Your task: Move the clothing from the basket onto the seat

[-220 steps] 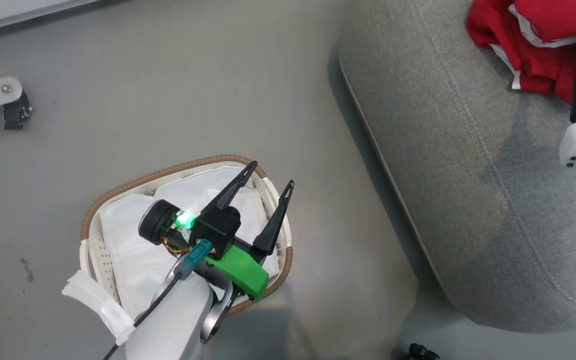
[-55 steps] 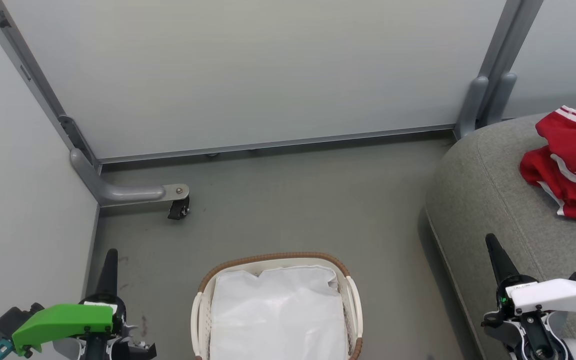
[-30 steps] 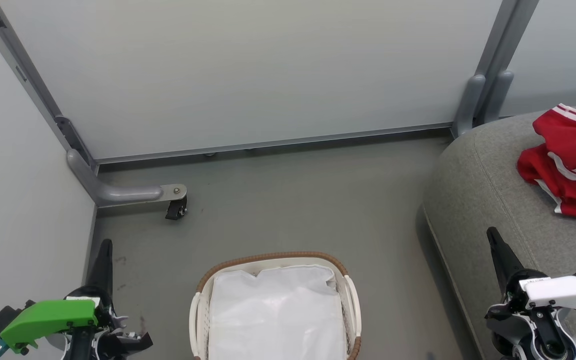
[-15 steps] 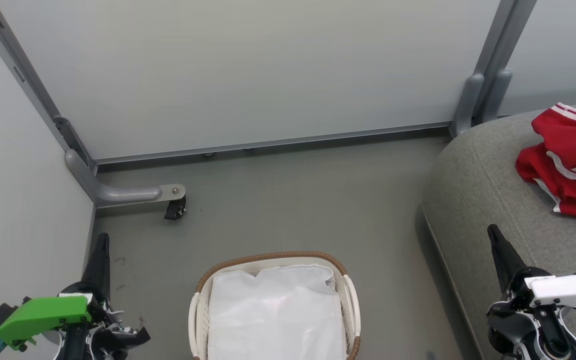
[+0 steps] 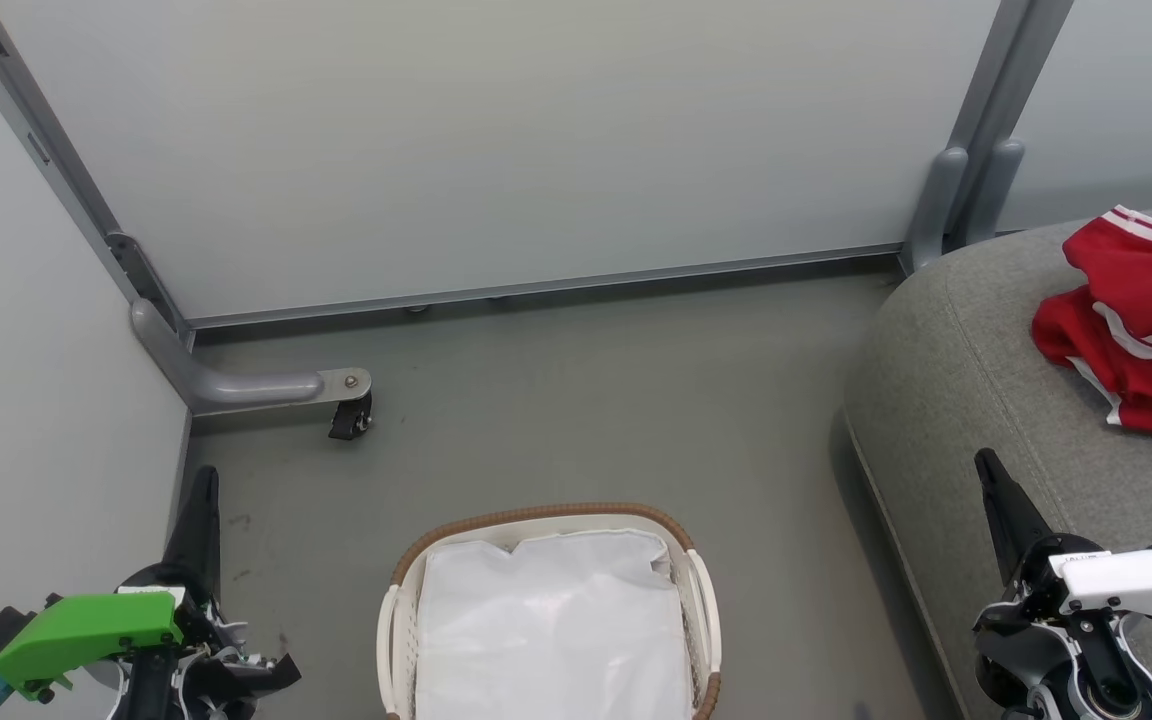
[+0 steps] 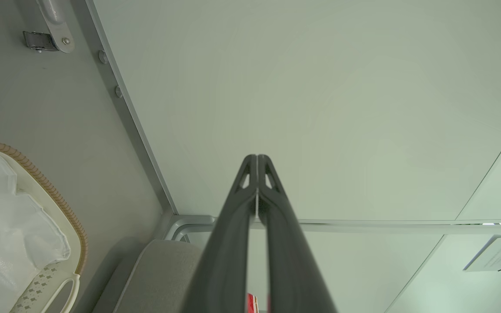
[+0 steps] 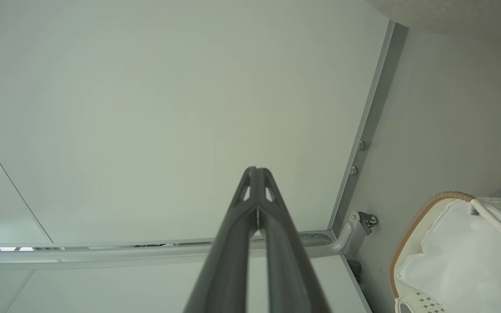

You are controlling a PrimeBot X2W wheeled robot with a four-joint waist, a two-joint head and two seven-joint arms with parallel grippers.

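Note:
The red clothing [image 5: 1141,325] with white stripes lies bunched on the grey seat [image 5: 976,380] at the right edge of the head view. On the floor at bottom centre stands the basket [image 5: 548,612], with just its white liner [image 5: 551,625] showing inside. My left gripper [image 5: 202,500] rests at the lower left, shut and empty, its fingertips [image 6: 257,160] pressed together. At the lower right, over the seat's front edge, my right gripper [image 5: 988,472] is also shut on nothing, fingertips [image 7: 257,173] touching. The basket's rim [image 6: 37,180] and the rim [image 7: 424,213] show at the sides of the wrist views.
Pale partition walls [image 5: 496,140] close in the back and left. A grey bracket foot with a black caster [image 5: 348,415] stands on the floor left of the basket. A grey post [image 5: 966,195] rises behind the seat. Open grey floor [image 5: 586,400] lies between the wall and the basket.
Since seven seconds ago the head view has swung up and both arms have drawn back to the lower corners. Now neither gripper is moving.

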